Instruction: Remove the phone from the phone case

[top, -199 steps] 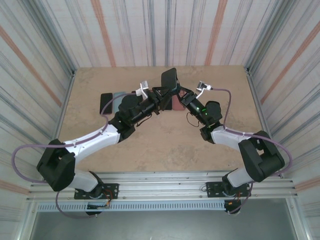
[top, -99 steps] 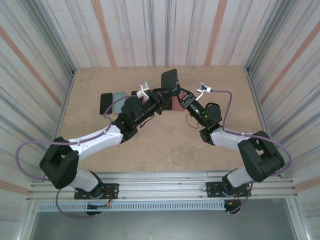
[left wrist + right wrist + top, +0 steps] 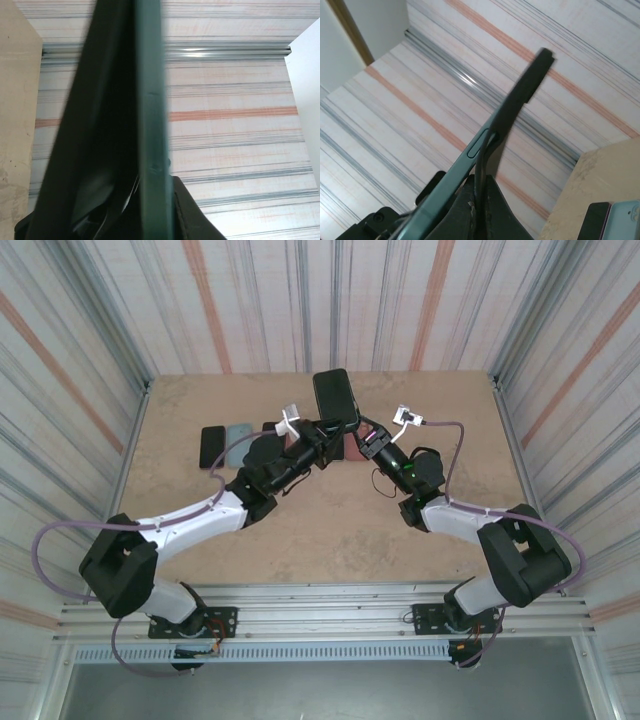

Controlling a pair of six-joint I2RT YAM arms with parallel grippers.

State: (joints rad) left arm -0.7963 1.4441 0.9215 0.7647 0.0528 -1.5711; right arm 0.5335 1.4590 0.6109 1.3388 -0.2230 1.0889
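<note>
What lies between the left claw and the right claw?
The cased phone, gripped at its lower end by the left claw and the right claw, as the top view shows.

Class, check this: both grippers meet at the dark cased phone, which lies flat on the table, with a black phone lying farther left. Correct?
No. The cased phone is not flat on the table; it is held roughly level, raised above it, as the top external view shows. The left gripper and right gripper do meet at it, and a black phone lies farther left.
</note>
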